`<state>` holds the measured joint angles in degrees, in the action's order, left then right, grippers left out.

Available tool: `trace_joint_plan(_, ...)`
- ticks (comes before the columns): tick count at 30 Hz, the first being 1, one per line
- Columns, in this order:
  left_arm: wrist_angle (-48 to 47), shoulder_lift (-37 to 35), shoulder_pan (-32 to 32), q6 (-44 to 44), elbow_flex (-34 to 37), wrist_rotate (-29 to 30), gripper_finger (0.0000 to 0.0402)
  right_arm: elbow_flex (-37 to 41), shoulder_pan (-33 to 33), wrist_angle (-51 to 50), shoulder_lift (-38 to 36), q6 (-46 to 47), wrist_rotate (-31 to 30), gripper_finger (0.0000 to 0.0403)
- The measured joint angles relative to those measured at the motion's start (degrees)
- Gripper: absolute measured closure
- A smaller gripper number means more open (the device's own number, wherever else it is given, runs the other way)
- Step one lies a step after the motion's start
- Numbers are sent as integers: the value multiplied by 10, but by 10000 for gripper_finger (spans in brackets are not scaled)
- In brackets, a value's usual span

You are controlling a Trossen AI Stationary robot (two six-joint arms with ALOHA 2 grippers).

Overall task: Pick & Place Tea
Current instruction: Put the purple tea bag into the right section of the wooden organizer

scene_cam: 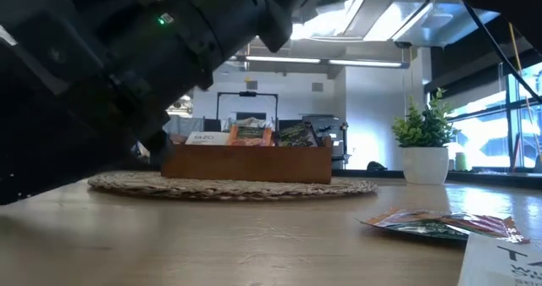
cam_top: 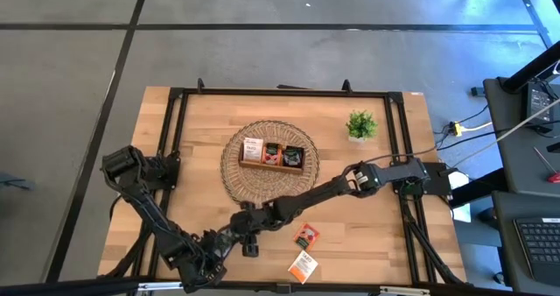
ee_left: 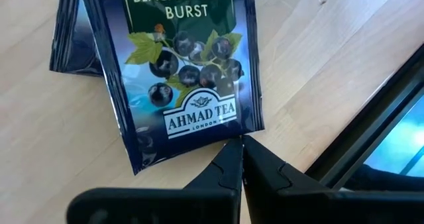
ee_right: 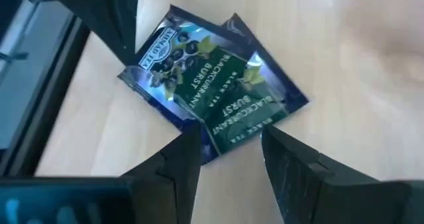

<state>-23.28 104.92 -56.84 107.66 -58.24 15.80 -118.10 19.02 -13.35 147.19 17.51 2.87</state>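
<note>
Two overlapping blackcurrant tea sachets [ee_right: 212, 95], hidden from overhead, lie flat on the worktop [cam_top: 376, 235]; right end effector [ee_right: 228, 151] spread around one's corner, left end effector [ee_left: 240, 159] pressed together at the other's bottom edge.

From overhead one camera looks straight down on my whole table [cam_top: 385, 235], the woven mat [cam_top: 254, 178] at frame centre. A second sits at tabletop height, facing level across that same mat [scene_cam: 229, 185] into the room. My wrist cameras hang close over the wood, both sharing the dark blackcurrant sachets [ee_left: 182, 71] [ee_right: 212, 95].
</note>
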Motion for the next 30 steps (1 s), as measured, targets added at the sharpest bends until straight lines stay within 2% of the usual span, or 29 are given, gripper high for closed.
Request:
trace_joint_plan(5, -7, 0, 0, 0, -1, 1, 400, 19, -1, 30, -1, 20, 26, 241)
trace_joint_plan(30, -4, -2, 11, -58, 10, -18, 400, 21, -20, 94, 7, 34, 34, 241)
